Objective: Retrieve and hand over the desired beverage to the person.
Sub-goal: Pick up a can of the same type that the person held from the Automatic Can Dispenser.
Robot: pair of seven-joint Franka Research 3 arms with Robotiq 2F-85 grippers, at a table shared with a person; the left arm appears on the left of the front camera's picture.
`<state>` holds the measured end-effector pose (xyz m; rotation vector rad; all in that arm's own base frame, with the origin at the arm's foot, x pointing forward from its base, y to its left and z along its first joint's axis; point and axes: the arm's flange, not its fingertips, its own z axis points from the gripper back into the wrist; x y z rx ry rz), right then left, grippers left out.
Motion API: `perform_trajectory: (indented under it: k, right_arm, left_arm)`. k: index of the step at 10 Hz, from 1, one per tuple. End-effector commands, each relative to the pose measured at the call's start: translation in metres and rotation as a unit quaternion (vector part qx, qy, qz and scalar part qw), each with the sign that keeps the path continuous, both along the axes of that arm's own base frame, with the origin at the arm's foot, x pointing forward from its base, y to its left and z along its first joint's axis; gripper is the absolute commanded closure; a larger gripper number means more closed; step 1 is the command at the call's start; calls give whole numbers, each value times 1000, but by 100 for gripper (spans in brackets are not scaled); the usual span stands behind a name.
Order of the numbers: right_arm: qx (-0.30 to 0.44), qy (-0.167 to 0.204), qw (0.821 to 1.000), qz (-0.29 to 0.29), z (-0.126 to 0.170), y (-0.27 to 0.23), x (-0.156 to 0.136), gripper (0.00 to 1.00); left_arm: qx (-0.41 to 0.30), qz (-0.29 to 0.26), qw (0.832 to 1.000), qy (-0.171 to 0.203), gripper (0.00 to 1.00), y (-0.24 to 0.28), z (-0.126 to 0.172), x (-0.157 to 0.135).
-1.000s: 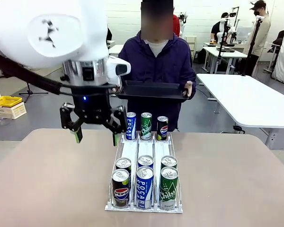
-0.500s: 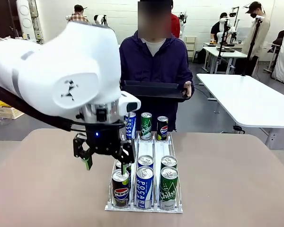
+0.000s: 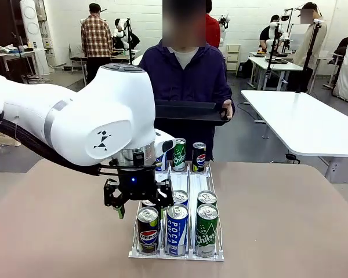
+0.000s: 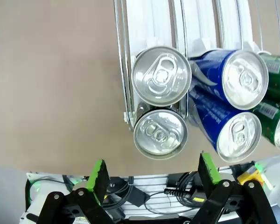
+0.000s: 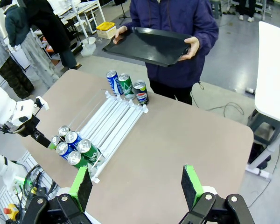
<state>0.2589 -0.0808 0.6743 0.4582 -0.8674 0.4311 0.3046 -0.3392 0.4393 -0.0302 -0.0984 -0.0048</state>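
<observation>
Left fingers (image 4: 98, 179): we see them spread wide over the near left corner of the rack, black links with green pads, gripping nothing.
Right fingers (image 5: 82, 185): also spread wide and gripping nothing, high above the bench.
Cans (image 3: 177, 230): smooth printed cylinders with bright silver lids and pull tabs. Three stand in the near row, three just behind them, and three at the far end.
Pepsi can (image 3: 148, 231): dark, glossy, first in the left lane. In the left wrist view its lid and the one behind it lie ahead of the green pads.
Rack (image 3: 188, 180): thin white wire, three lanes with pale flat floors.
Bench (image 3: 278, 220): matte tan, flat.
Person (image 3: 188, 78): stands at the far side in a dark zip jacket.
Tray (image 3: 188, 111): black, shallow, rectangular, held level by the person with both hands.
In the way: blue cans (image 4: 245, 79) sit tight against the left lane, and the arm's rounded white shell (image 3: 87, 124) covers part of the far blue can.
</observation>
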Motion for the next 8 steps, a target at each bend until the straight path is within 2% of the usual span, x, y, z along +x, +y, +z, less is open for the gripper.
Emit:
perform_trajectory:
  k: [1,2,5,8]
  right_arm:
    - [2,-1,1000,3,0,1,1,0]
    - [2,-1,1000,3,0,1,1,0]
    - [2,-1,1000,3,0,1,1,0]
    - [2,-1,1000,3,0,1,1,0]
  left_arm:
    - [17,22,999,-37,0,-5,-3,-1]
    - [26,23,998,-52,0,-6,-5,3]
    - [19,0,998,-63,0,-3,-13,9]
    - [14,-9,998,-58,0,-2,-22,12]
